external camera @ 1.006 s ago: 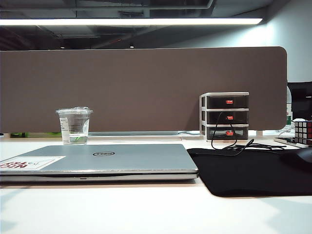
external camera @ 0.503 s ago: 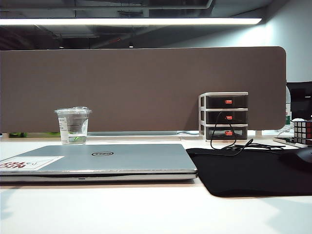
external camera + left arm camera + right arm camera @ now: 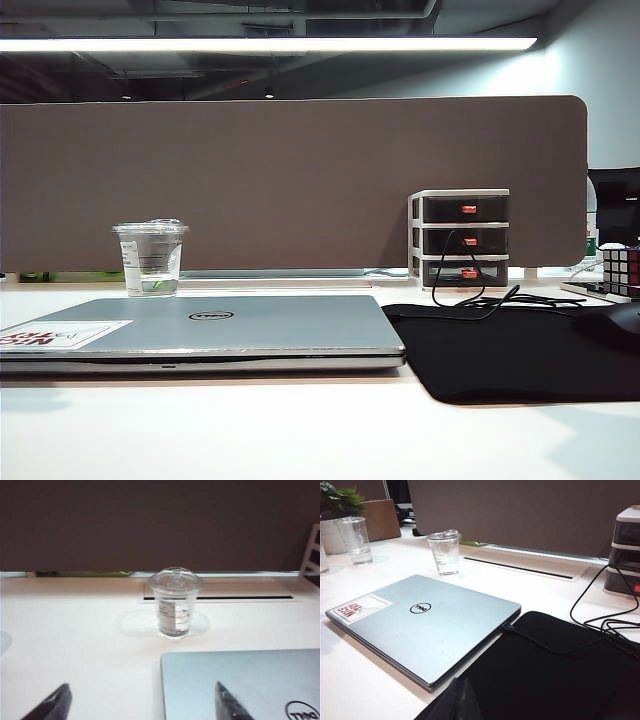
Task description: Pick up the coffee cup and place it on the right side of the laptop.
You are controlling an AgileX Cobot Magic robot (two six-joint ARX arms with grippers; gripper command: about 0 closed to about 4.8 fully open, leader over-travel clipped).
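The coffee cup (image 3: 150,258) is a clear lidded plastic cup with a white label and stands upright on the white table behind the laptop's left end. The closed silver laptop (image 3: 220,325) lies flat in front of it. Neither gripper shows in the exterior view. In the left wrist view, my left gripper (image 3: 142,702) is open and empty. It hovers short of the coffee cup (image 3: 175,602), with one fingertip over the table and the other over the laptop (image 3: 240,685). My right gripper (image 3: 461,695) is shut over the black mat's edge, near the laptop (image 3: 425,625) corner, far from the coffee cup (image 3: 445,552).
A black mat (image 3: 520,350) lies to the right of the laptop, with a cable (image 3: 480,295) running to a stacked mini drawer unit (image 3: 460,238). A puzzle cube (image 3: 622,270) sits at the far right. A second clear cup (image 3: 355,540) and a potted plant (image 3: 337,502) stand beyond the laptop's left.
Cup and laptop stand where they were. A faint shadow on the table's front left has shifted and faded.
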